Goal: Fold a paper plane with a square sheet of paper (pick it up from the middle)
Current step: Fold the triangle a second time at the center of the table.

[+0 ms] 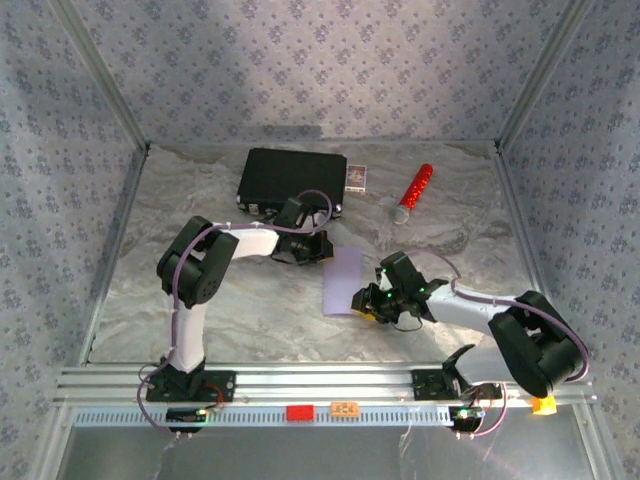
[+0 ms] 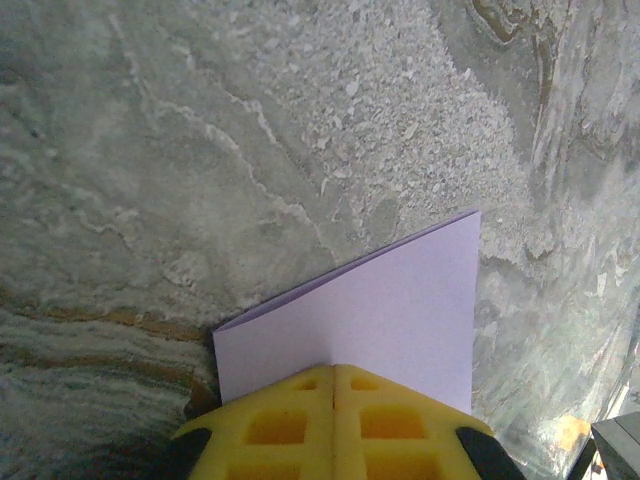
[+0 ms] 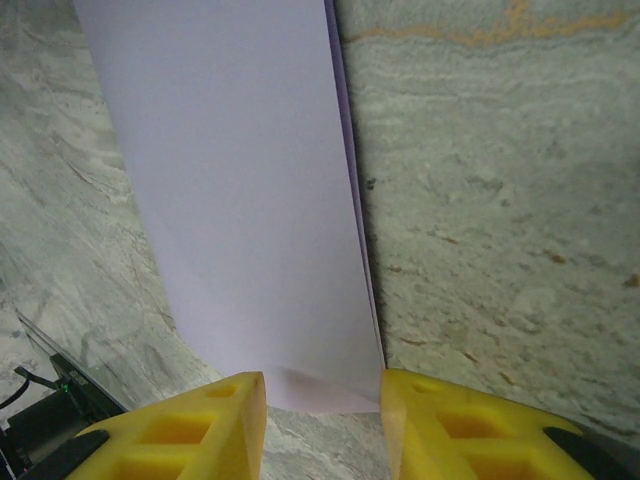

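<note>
Top external first, from the near edge outward. The right tool [image 1: 372, 300] sits low at the near end of the lilac paper sheet [image 1: 343, 280], which lies folded into a long strip in the middle of the marbled worktop [image 1: 200, 300]. In the right wrist view the right tool [image 3: 322, 385] has its yellow fingers [image 3: 200, 420] spread, and the sheet's [image 3: 240, 180] near end lies in the gap, its right edge doubled.

Further out, the left tool [image 1: 305, 245] is down at the strip's far end. In the left wrist view the left tool [image 2: 335, 375] has its pads pressed together right at the sheet's [image 2: 390, 310] edge. Whether paper is pinched between them I cannot tell.

Along the back lie a black case [image 1: 293, 180], a small card box [image 1: 356, 178] just beside it, and a red-and-silver cylinder [image 1: 413, 192] further right.
</note>
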You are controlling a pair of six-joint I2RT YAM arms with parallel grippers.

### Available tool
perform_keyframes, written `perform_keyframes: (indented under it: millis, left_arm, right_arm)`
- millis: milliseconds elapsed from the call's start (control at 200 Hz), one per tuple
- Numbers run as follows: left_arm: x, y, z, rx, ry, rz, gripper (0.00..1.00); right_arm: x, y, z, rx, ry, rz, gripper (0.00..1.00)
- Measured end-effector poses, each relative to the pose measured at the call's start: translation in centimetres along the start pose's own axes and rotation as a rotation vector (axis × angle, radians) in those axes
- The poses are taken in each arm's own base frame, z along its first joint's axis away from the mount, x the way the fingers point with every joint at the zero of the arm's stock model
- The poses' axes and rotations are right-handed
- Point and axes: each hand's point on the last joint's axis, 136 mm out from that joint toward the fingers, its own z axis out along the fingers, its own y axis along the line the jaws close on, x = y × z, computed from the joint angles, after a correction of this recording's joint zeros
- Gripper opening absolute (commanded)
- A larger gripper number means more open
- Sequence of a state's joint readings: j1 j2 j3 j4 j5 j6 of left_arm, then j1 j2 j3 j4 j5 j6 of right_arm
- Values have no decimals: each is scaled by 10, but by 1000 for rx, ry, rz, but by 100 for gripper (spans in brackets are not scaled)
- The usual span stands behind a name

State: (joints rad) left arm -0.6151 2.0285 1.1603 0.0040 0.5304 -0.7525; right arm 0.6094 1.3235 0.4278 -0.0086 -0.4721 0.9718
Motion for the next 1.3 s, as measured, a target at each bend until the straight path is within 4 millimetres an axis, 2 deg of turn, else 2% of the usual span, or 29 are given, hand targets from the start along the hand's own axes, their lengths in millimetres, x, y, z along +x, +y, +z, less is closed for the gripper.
perform_keyframes:
  millis: [165, 994, 1304]
  left_arm:
    - [1, 0, -1, 0, 0, -1, 4]
    - [1, 0, 0, -3, -1, -7, 4]
    - [1, 0, 0, -3, -1, -7, 4]
  right_arm:
    - [-2, 3, 0, -5, -2, 3, 38]
    - [-25, 58, -19, -122, -87, -112, 45]
    - [-35, 54, -13, -108, -87, -108, 47]
